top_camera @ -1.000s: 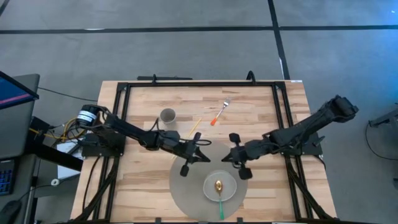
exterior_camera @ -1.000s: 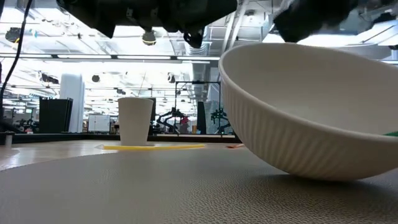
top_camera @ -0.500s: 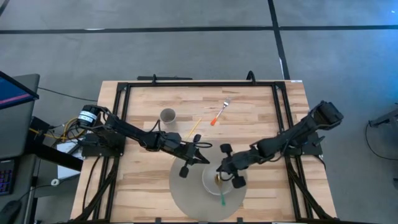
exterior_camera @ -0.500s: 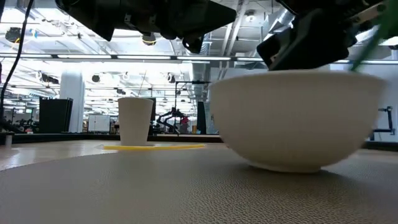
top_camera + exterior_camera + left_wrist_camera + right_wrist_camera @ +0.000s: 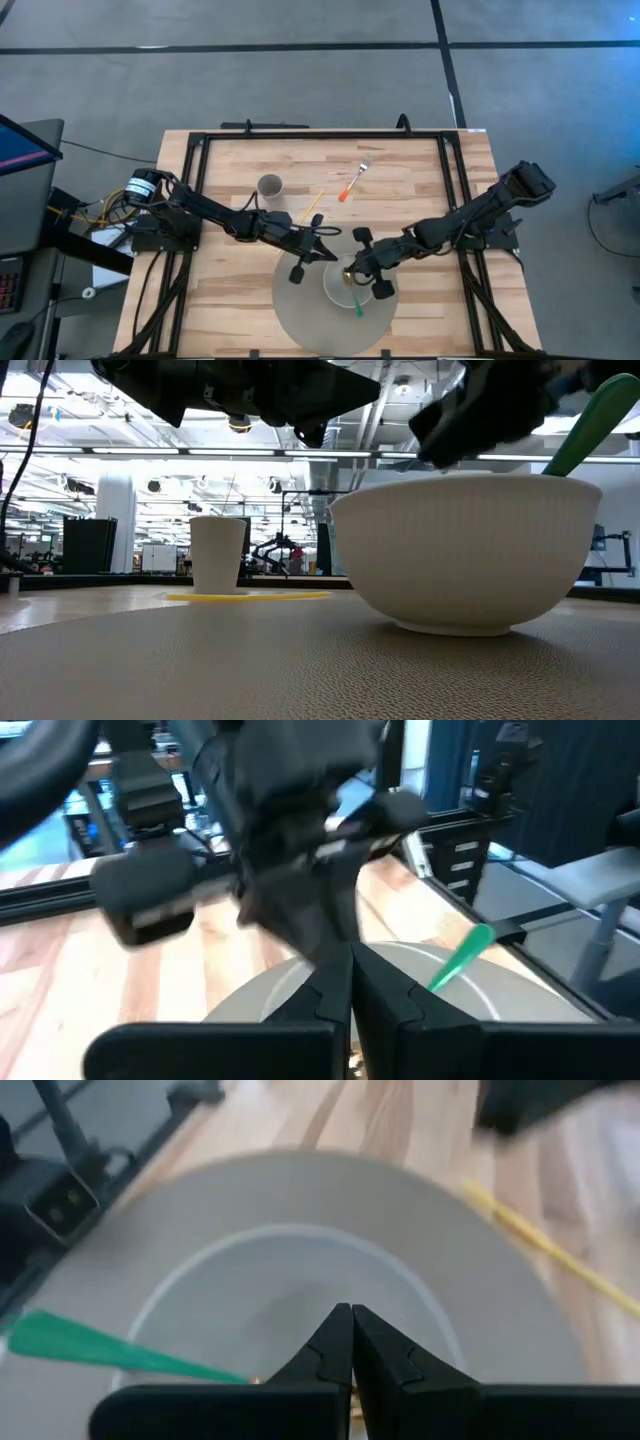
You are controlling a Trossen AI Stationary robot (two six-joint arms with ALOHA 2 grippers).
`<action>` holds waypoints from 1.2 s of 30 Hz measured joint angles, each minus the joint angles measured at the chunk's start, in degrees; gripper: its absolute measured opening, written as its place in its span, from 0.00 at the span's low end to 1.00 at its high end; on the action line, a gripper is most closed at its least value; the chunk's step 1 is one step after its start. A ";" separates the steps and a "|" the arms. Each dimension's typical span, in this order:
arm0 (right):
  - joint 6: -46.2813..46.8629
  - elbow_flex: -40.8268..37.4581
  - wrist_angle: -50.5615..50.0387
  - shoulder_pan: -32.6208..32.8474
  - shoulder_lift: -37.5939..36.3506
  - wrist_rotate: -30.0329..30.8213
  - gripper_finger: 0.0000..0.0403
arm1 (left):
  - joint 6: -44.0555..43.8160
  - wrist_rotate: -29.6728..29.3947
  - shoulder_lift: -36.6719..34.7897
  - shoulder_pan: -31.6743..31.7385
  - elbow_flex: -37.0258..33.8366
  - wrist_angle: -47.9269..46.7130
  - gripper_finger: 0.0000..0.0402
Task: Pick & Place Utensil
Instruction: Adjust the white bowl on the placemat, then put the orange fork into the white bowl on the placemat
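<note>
Spoon (image 5: 354, 297) lies in bowl (image 5: 333, 288) under right pincer (image 5: 352, 272) (fingers together).

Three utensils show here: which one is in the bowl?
The green-handled spoon, leaning on the bowl rim on the mat. The orange-handled fork and yellow utensil lie flat on bare wood, farther back.

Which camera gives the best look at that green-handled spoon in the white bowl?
The right wrist view: the green-handled spoon lies across the white bowl. The high view shows it small; the low view and the left wrist view show only its handle.
</note>
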 joint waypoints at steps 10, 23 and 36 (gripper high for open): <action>-0.57 0.43 -3.39 -1.56 -13.88 9.56 0.00 | -0.51 -5.25 -0.42 1.81 0.00 -0.31 0.04; -7.15 0.44 -17.11 -16.48 -16.58 18.88 0.26 | 0.46 -18.53 -19.40 2.06 0.00 -22.56 0.21; -20.23 0.35 -19.92 -41.30 -4.83 1.99 0.51 | 0.49 -20.58 -39.24 2.05 0.02 -36.31 0.21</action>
